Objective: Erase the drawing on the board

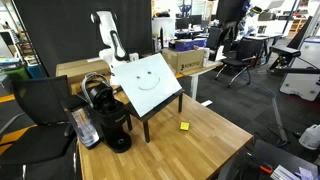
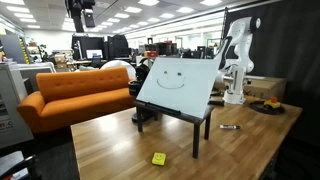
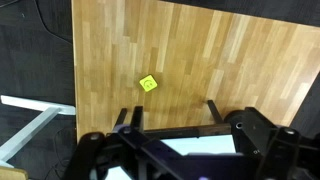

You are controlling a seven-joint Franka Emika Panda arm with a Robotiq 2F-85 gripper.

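The board is a white square panel tilted on a dark frame stand in the middle of the wooden table. The drawing, a smiley face in thin dark lines, shows on it in both exterior views, as does the board with the drawing. The white robot arm stands behind the board, apart from it. In the wrist view my gripper looks down past the board's lower edge; its dark fingers stand wide apart, open, with nothing held.
A small yellow block lies on the table in front of the board. A dark marker lies beside the stand. A black coffee machine stands next to the board. An orange sofa sits beyond the table edge.
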